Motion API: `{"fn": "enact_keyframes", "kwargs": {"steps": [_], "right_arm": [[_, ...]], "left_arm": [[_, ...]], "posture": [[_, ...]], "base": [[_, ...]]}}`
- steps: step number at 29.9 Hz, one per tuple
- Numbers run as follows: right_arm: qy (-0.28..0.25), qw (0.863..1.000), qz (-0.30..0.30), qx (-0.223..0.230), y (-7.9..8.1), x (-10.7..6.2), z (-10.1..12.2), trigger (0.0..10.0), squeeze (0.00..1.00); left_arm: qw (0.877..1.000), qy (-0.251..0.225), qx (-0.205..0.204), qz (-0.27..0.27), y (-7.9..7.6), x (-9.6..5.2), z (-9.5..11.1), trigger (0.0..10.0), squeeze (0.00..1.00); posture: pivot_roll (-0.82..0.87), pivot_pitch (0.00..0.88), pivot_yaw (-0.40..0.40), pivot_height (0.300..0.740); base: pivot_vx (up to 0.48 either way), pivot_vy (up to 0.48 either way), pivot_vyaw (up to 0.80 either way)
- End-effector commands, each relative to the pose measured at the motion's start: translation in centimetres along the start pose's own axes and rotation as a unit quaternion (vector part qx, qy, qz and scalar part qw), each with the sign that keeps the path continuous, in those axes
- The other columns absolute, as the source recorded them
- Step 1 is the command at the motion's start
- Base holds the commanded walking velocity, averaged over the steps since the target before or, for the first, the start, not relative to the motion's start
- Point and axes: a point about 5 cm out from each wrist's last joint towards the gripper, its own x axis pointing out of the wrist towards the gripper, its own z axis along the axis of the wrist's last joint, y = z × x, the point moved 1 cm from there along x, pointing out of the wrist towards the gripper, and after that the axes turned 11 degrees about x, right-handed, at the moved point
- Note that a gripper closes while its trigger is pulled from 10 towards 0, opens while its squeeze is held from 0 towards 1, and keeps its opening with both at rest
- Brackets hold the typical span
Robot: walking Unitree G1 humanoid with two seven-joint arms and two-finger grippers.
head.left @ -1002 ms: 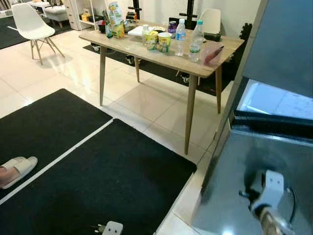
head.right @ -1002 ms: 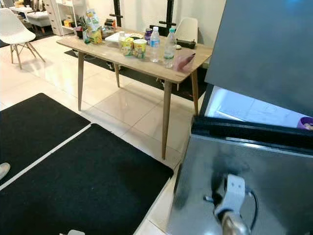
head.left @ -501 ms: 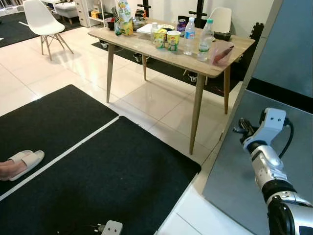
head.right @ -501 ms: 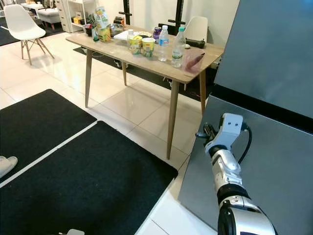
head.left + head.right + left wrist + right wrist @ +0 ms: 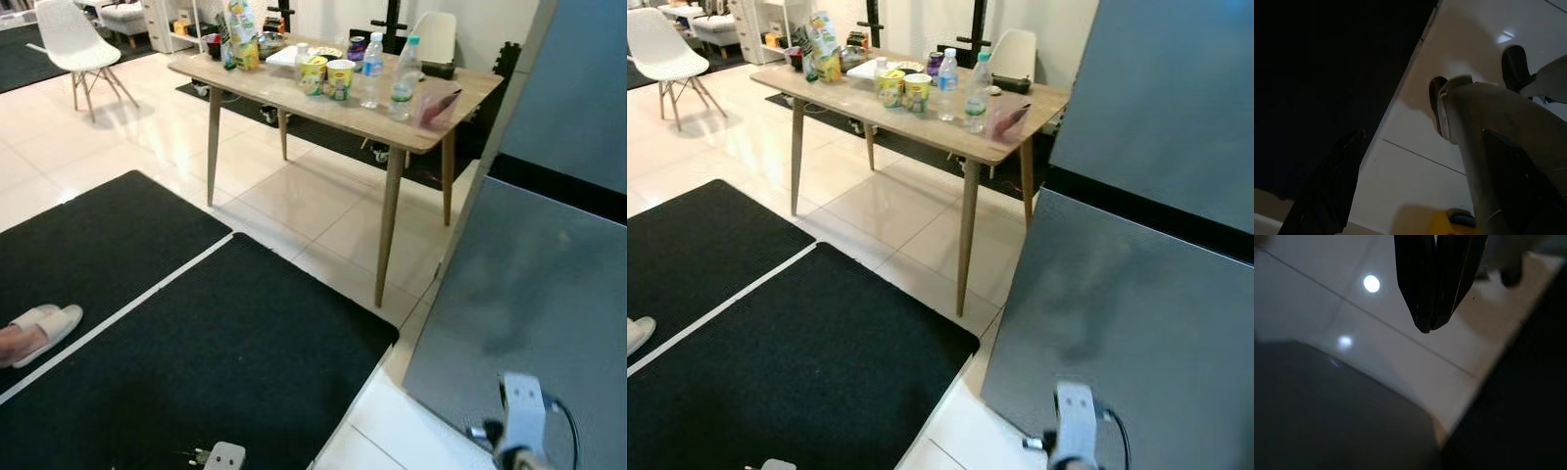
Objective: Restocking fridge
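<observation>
The grey fridge [image 5: 549,294] stands at the robot's right with both of its doors closed, a dark seam running between the upper door and the lower one, and the right arm's white wrist housing [image 5: 522,416] hangs low in front of the lower door. The head views take in the wooden table [image 5: 294,93] well apart from the fridge across pale floor tiles, carrying two water bottles [image 5: 372,69], two yellow cups [image 5: 328,78], a purple can [image 5: 937,64], a tall snack bag [image 5: 235,29] and a pink-tinted container [image 5: 431,103] at the corner nearest the fridge. A white chair [image 5: 69,39] stands far back on the left, another pale chair [image 5: 434,37] sits behind the table, and black mats [image 5: 196,352] cover the near floor, with a foot in a white slipper [image 5: 39,328] at the left edge. The right wrist view brings what the head views leave unseen: the right gripper [image 5: 1436,320] with its two black fingers pressed together to a single point, empty, aimed down at glossy tile beside the mat's edge and the fridge's grey face. The left wrist view is dim, showing both dark fingers [image 5: 1332,181] of the left gripper, wide apart, and a person's grey-trousered legs [image 5: 1488,142] and black shoes over tile
</observation>
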Motion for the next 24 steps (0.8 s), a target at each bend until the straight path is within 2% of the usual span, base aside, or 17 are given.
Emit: {"fn": "enact_keyframes", "kwargs": {"steps": [1, 2, 4, 5, 6, 8, 9, 12, 16, 19, 24], "right_arm": [[0.037, 0.999, -0.023, -0.028, -0.9, -0.6, -2.0, 10.0, 0.0], [0.037, 0.999, -0.023, -0.028, -0.9, -0.6, -2.0, 10.0, 0.0], [0.086, 0.994, -0.055, -0.045, -2.3, -1.7, -5.0, 10.0, 0.0], [0.086, 0.994, -0.055, -0.045, -2.3, -1.7, -5.0, 10.0, 0.0], [0.104, 0.991, -0.063, -0.052, -2.7, -2.2, -6.0, 10.0, 0.0], [0.104, 0.991, -0.063, -0.052, -2.7, -2.2, -6.0, 10.0, 0.0], [0.129, 0.986, -0.089, -0.065, -3.7, -3.1, -7.7, 10.0, 0.0], [0.135, 0.982, -0.112, -0.063, -4.5, -3.6, -8.4, 10.0, 0.0], [0.12, 0.98, -0.138, -0.081, -5.4, -3.9, -8.1, 10.0, 0.0], [0.111, 0.977, -0.157, -0.094, -5.9, -3.9, -7.7, 10.0, 0.0], [0.088, 0.979, -0.167, -0.081, -6.0, -3.4, -6.3, 10.0, 0.0]], "left_arm": [[1.0, 0.015, 0.005, 0.001, 0.0, -0.1, -0.7, 10.0, 0.0], [1.0, 0.015, 0.005, 0.001, 0.0, -0.1, -0.7, 10.0, 0.0], [1.0, 0.016, 0.008, 0.013, 0.5, -0.1, -0.4, 10.0, 0.0], [1.0, 0.016, 0.008, 0.013, 0.5, -0.1, -0.4, 10.0, 0.0], [1.0, 0.014, 0.007, 0.02, 0.7, -0.1, -0.2, 10.0, 0.0], [1.0, 0.014, 0.007, 0.02, 0.7, -0.1, -0.2, 10.0, 0.0], [0.999, 0.016, 0.018, 0.039, 1.1, 0.0, 0.2, 10.0, 0.0], [0.998, 0.022, 0.033, 0.055, 1.5, -0.1, 0.2, 10.0, 0.0], [0.997, 0.012, 0.004, 0.078, 1.8, -0.2, 0.2, 10.0, 0.0], [0.997, 0.009, -0.023, 0.076, 1.3, -0.1, 0.0, 10.0, 0.0], [0.996, 0.0, -0.044, 0.081, 0.8, -0.1, -0.1, 10.0, 0.0]], "posture": [[-0.07, 0.008, -0.012, 0.74], [-0.07, 0.008, -0.012, 0.74], [-0.07, 0.007, -0.007, 0.74], [-0.07, 0.007, -0.007, 0.74], [-0.07, 0.004, -0.002, 0.74], [-0.07, 0.004, -0.002, 0.74], [-0.08, 0.001, -0.002, 0.74], [-0.08, 0.0, -0.008, 0.74], [-0.08, 0.023, -0.029, 0.74], [-0.07, 0.012, -0.045, 0.74], [-0.07, 0.006, -0.064, 0.74]], "base": [[0.0, 0.0, 0.0], [0.0, 0.0, 0.0], [0.0, 0.0, 0.0], [0.0, 0.0, 0.0], [0.0, 0.0, 0.0], [0.0, 0.0, 0.0], [0.0, 0.0, 0.0], [0.0, 0.0, 0.0], [0.0, 0.0, 0.0], [0.0, 0.0, 0.0], [0.0, 0.0, 0.0]]}}
